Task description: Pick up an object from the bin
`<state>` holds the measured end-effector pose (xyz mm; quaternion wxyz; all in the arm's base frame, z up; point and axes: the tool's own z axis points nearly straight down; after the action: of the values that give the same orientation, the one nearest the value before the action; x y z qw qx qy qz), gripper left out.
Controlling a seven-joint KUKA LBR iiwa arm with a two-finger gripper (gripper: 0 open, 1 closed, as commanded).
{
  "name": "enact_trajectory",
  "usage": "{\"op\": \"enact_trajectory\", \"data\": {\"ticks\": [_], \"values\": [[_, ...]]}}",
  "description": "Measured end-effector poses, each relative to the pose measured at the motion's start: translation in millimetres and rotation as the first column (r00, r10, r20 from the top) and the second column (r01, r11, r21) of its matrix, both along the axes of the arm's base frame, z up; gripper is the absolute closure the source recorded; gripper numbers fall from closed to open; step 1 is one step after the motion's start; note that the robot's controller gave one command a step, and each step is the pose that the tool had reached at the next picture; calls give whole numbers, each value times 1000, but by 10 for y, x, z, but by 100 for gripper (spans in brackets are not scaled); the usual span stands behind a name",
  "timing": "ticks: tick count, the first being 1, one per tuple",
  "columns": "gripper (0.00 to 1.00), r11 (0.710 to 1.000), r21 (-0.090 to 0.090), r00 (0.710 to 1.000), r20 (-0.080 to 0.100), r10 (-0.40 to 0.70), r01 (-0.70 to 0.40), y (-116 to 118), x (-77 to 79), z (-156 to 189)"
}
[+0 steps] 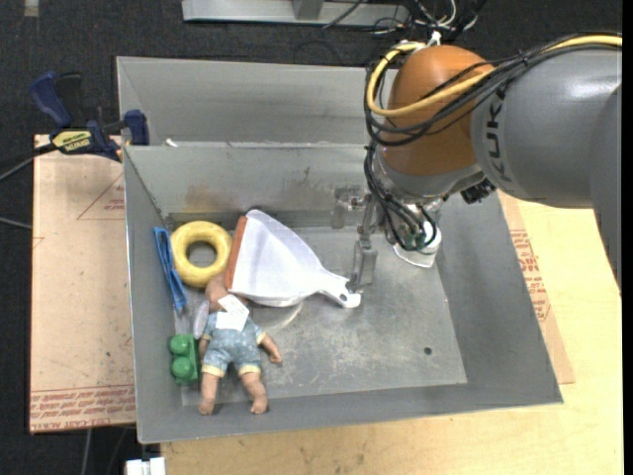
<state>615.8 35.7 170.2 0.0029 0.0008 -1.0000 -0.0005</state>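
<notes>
The grey metal bin (pixel 297 166) held a small number of loose items, most of them in its 9 o'clock half. The arm (pixel 554 137) entered from 3 o'clock, with its orange wrist cover (pixel 435 107) over the bin's 1 o'clock area.

The hand (pixel 359 270) hung close to the centre of the floor, at the 12 o'clock side of the handle end of a white dustpan (pixel 272 260). Contact between the two could not be confirmed. How far the hand stood open, and whether it gripped anything, could not be told.

The dustpan's wide mouth pointed toward 10 o'clock. A doll in denim overalls (pixel 229 349) lay at 7 o'clock, its head next to the dustpan. A yellow ring (pixel 201 252) lay at 9 o'clock, just beside the dustpan. A blue strip (pixel 168 270) ran along the 9 o'clock wall. A green toy (pixel 182 357) touched the doll at 8 o'clock. A small white piece (pixel 415 255) lay under the wrist cover.
</notes>
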Motion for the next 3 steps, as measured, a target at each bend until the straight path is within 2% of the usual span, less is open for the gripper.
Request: {"op": "enact_trajectory", "data": {"ticks": [1, 2, 3], "values": [[0, 1000, 0, 1000, 7, -1, 1, -1, 10, 47], [0, 999, 0, 999, 13, 34, -34, 0, -44, -364], [0, 1000, 2, 1000, 4, -24, 24, -183, -103, -812]]}}
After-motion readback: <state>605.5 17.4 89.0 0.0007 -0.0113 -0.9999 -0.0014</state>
